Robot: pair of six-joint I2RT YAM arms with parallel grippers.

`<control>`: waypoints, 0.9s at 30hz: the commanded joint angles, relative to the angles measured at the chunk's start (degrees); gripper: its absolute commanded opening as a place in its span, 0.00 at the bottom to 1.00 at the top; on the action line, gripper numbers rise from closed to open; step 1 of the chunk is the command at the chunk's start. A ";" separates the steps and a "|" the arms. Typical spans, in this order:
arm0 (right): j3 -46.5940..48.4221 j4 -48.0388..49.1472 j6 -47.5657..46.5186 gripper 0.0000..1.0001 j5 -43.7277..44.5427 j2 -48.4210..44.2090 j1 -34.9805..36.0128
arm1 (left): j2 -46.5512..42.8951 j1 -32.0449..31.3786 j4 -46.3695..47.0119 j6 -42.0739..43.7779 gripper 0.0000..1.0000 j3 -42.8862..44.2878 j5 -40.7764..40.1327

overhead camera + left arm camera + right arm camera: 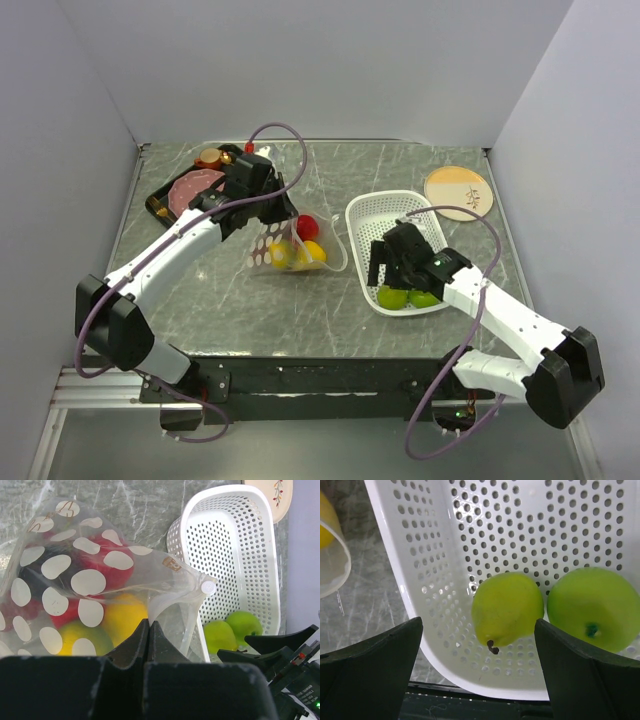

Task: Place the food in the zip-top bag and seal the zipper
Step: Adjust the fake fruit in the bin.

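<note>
The dotted clear zip-top bag [285, 245] lies mid-table with red, yellow and green toy fruits inside; it fills much of the left wrist view [85, 585]. Its white zipper strip [197, 630] runs along the open mouth facing the basket. My left gripper [148, 625] is shut on the bag's mouth edge. Two green fruits [408, 297] lie in the near end of the white basket [372, 215]. In the right wrist view they are a green pear-like fruit [507, 607] and a green apple [592, 610]. My right gripper [479, 645] is open and empty just above them.
A black tray [165, 190] with a pink plate and a small brown piece [209, 157] sits at the back left. A beige plate [458, 192] lies at the back right. Grey walls enclose the table.
</note>
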 commanded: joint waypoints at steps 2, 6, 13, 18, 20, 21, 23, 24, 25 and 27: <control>-1.45 -0.36 2.83 1.00 4.01 1.69 0.79 | -0.57 0.02 2.23 0.37 0.01 0.00 1.32; -3.12 1.22 3.79 0.91 2.95 3.36 1.14 | -0.75 0.02 2.14 0.72 0.01 -0.17 0.80; -4.44 3.07 5.73 0.76 4.79 4.58 1.05 | -0.75 0.02 1.87 0.81 0.01 -0.26 0.80; -4.44 5.96 5.38 0.63 3.83 8.88 1.05 | -0.75 0.02 1.53 0.55 0.01 -0.26 0.98; -4.79 9.12 5.56 0.54 3.92 9.86 0.97 | -1.19 -0.07 1.61 0.64 0.01 -0.44 0.63; -4.62 9.92 5.55 0.50 3.83 10.82 1.05 | -1.19 0.02 1.44 0.90 0.01 -0.35 0.62; -3.04 10.72 5.03 0.45 4.79 12.23 0.96 | -1.10 0.02 0.91 1.25 0.01 0.35 0.27; -2.16 10.72 4.94 0.45 5.75 13.72 0.96 | -1.01 0.02 0.39 1.43 0.01 0.53 0.01; -0.76 11.15 4.85 0.45 6.46 14.43 0.88 | -1.10 0.02 0.38 1.51 0.01 0.53 -0.08; 1.61 11.68 4.06 0.43 8.57 16.27 0.44 | -1.27 0.02 0.55 1.52 0.01 0.27 -0.17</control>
